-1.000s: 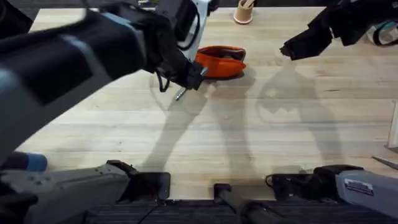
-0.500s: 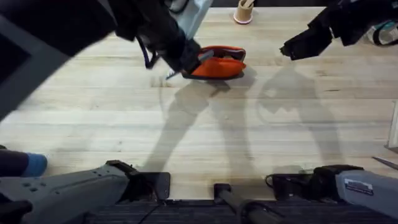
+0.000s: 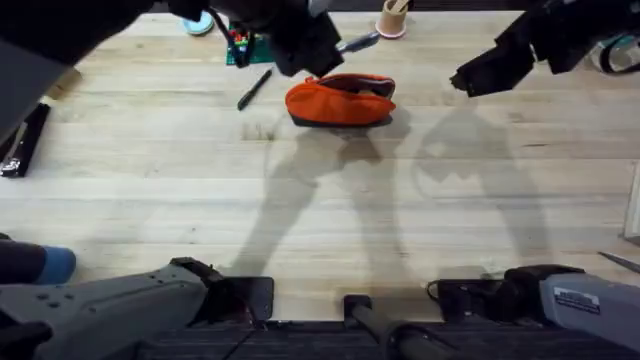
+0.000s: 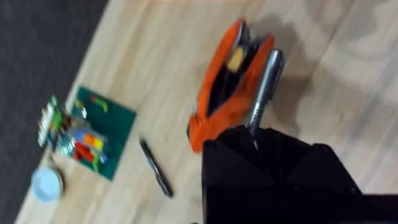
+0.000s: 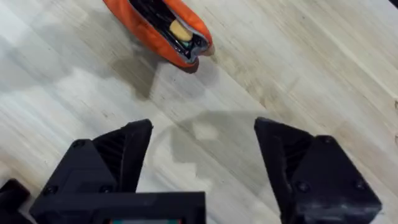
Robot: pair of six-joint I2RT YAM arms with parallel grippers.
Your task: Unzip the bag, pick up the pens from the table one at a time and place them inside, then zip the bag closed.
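Note:
The orange bag (image 3: 340, 100) lies unzipped at the back middle of the table (image 3: 320, 210), its mouth gaping, with something yellowish inside (image 5: 180, 30). My left gripper (image 3: 335, 48) hangs high above the bag's far-left side, shut on the silver pen (image 3: 358, 42), which sticks out to the right. In the left wrist view the silver pen (image 4: 266, 84) reaches out from the gripper (image 4: 252, 138) over the open bag (image 4: 225, 93). The black pen (image 3: 254, 88) lies on the table left of the bag. My right gripper (image 3: 487, 72) hovers open to the bag's right, holding nothing.
A green board (image 3: 238, 48) with small coloured parts lies behind the black pen. A tan cup (image 3: 391, 18) stands at the back edge. A black tool (image 3: 22, 140) lies at the far left. Bare wood stretches in front of the bag.
My left gripper rose from the table in front-left of the bag with the silver pen and moved back over the bag. The black pen is now uncovered. The right arm stayed still.

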